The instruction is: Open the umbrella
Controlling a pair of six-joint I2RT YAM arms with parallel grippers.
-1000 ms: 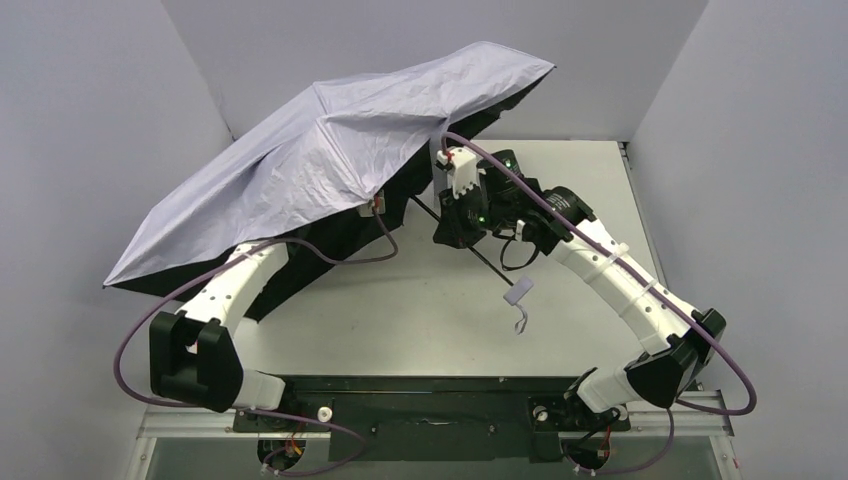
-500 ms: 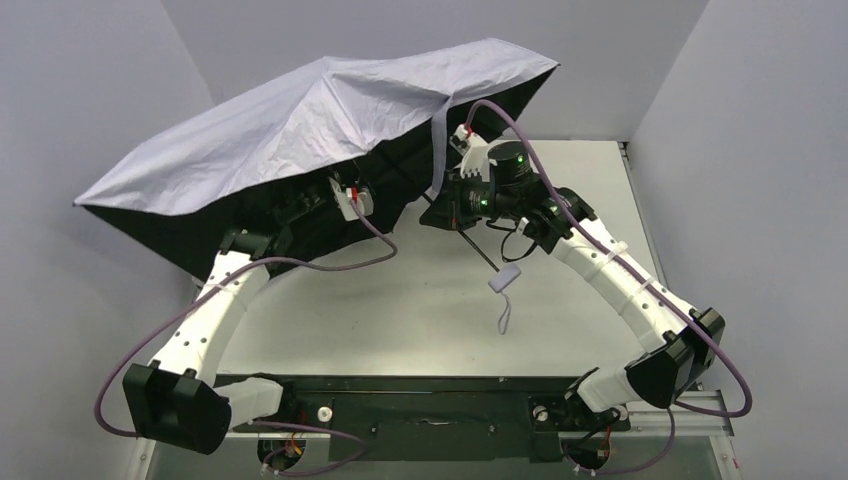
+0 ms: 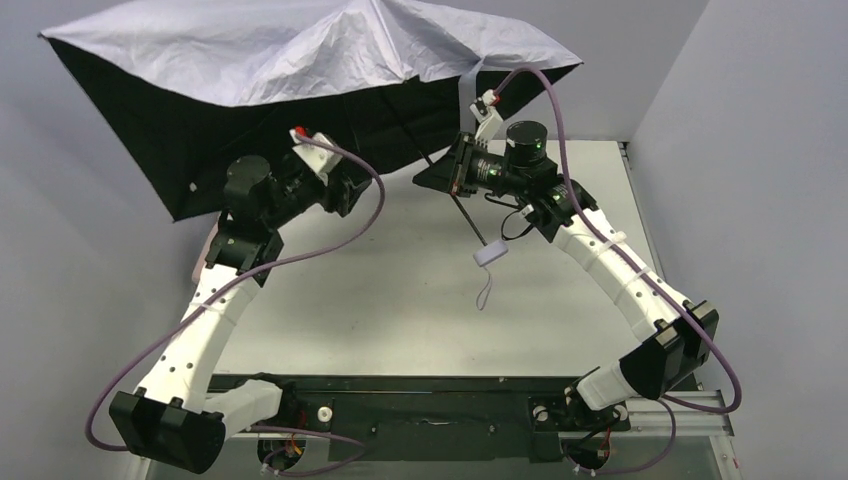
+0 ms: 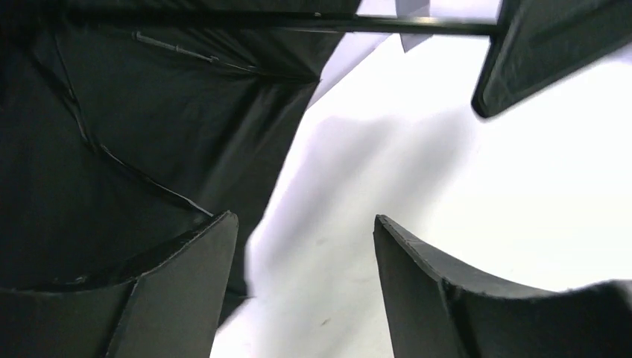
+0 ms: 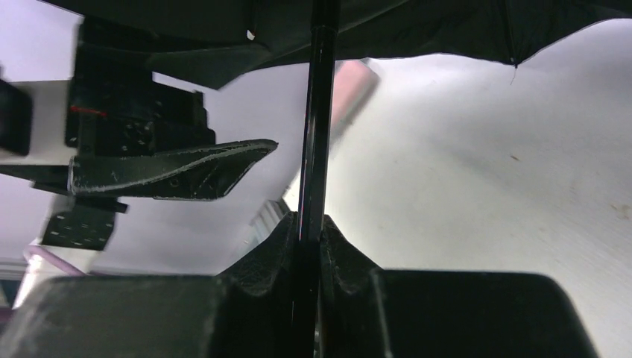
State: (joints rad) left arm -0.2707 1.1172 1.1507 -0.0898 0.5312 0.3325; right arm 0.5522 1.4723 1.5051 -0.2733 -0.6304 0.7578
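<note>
Umbrella [image 3: 300, 60] hung spread above the surface's [image 3: 400, 300] far left, broad, light and floppy, likely to sway. Right claw [image 5: 311, 224] was clenched on its thin, slick shaft [image 5: 317, 112], probably the firmest hold. Left claw [image 4: 305, 220] stood released and empty.

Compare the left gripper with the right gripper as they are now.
The left gripper is open, with only table between its fingers; the right gripper is shut on the umbrella by its shaft. The left gripper stands clear of that shaft; the right gripper clamps it. Both have black fingers.
</note>
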